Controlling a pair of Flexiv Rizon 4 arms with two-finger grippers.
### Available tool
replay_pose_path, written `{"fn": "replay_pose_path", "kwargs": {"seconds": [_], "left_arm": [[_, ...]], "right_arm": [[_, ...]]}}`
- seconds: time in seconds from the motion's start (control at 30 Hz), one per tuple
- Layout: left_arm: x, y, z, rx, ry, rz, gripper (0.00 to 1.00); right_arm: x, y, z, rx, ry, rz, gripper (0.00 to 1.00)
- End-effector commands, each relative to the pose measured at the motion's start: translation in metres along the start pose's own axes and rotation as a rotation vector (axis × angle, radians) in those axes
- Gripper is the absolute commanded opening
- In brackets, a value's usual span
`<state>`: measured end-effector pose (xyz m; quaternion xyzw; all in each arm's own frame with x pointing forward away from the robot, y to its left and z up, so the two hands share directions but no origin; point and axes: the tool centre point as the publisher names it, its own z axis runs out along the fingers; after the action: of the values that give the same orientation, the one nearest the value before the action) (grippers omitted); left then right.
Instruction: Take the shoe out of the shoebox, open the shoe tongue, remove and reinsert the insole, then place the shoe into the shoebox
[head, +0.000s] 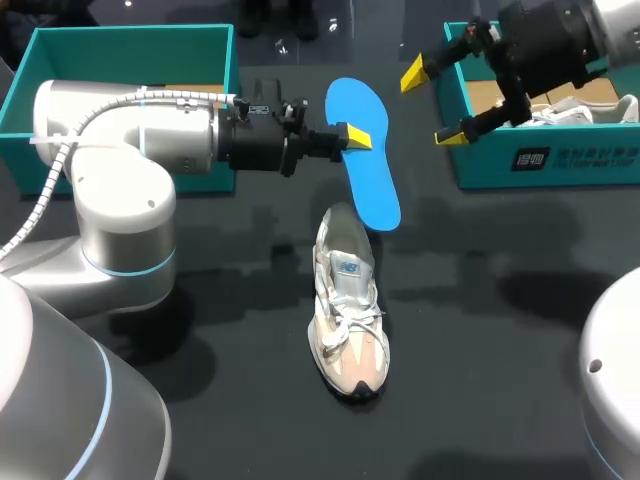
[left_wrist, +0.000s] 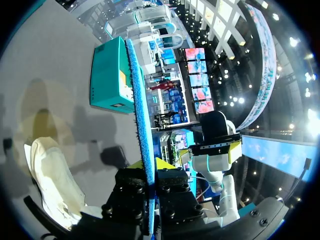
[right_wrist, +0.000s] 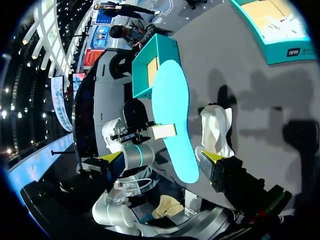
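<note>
Now insole (head: 372, 190) out of shoe (head: 348, 305), clamped by edge in left pincer (head: 357, 137), hanging above heel, likely for reinsertion. Shoe lies on bench (head: 500, 300). Right pincer (head: 431, 106) spread wide, empty, beside shoebox (head: 520, 165).

The insole (head: 377, 195) looks like matt blue foam, smooth on its face and finely rough along its edge. The shoe (head: 348, 310) is cream woven mesh with soft suede-like panels and woven white laces. The left shoebox (head: 130, 40) at the worktop's far left corner and the right shoebox (head: 560, 165) at its far right corner are matt teal cardboard, bare brown inside. The worktop (head: 500, 330) is dark, matt and smooth. The left arm (head: 110, 170) has a glossy pale shell; both arms' jaws are matt black with smooth yellow plastic tips
</note>
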<state>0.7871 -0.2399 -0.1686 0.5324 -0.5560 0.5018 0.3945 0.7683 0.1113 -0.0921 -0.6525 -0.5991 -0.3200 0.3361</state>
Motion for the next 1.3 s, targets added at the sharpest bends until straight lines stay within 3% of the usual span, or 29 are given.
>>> {"fn": "replay_pose_path", "kwargs": {"seconds": [0.03, 0.23, 0.9, 1.3], "left_arm": [[-0.001, 0.000, 0.002, 0.000, 0.001, 0.000, 0.00], [-0.001, 0.000, 0.002, 0.000, 0.001, 0.000, 0.00], [-0.001, 0.000, 0.002, 0.000, 0.001, 0.000, 0.00], [-0.001, 0.000, 0.002, 0.000, 0.001, 0.000, 0.00]], "right_arm": [[0.012, 0.001, 0.001, 0.011, -0.237, 0.021, 1.00], [0.026, 0.004, 0.007, 0.036, -0.336, 0.057, 1.00], [0.084, -0.007, 0.026, 0.003, -0.644, 0.050, 1.00], [0.097, -0.008, 0.036, 0.012, -0.737, 0.059, 1.00]]}}
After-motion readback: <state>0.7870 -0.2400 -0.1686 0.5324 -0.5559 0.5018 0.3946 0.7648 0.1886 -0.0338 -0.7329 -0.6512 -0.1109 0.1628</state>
